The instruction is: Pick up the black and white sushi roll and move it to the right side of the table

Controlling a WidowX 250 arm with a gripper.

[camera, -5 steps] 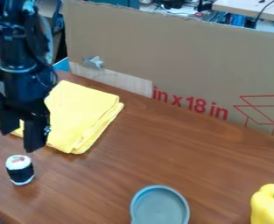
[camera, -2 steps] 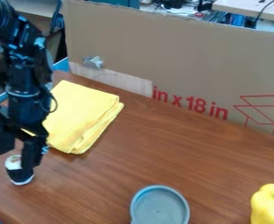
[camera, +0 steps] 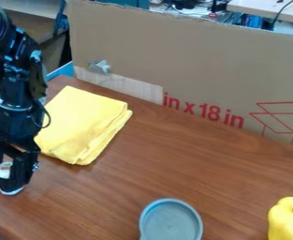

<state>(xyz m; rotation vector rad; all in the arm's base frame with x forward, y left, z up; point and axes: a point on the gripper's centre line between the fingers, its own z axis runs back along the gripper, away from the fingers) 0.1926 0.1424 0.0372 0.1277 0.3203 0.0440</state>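
Toy roll (camera: 3,171), white on top with a dark side and a white bottom rim, is on the brown table (camera: 129,183) near the left edge of the camera view. The black gripper (camera: 6,176) is down at the roll and hides part of its side. A moment ago the gripper was up above the roll. It has come down, then slid a bit to the left, and the roll has shifted a bit that way too. I think this means the gripper has pushed it or got hold of it. I cannot tell if the gripper is spread or is pinching the roll.

A round gray dish (camera: 172,222) sits near the bottom edge, with its smooth gray inside facing up. The yellow pepper (camera: 287,222) is beside the dish, not in it. Behind the roll lies a folded yellow cloth (camera: 86,124). The dish, pepper and cloth have not moved.
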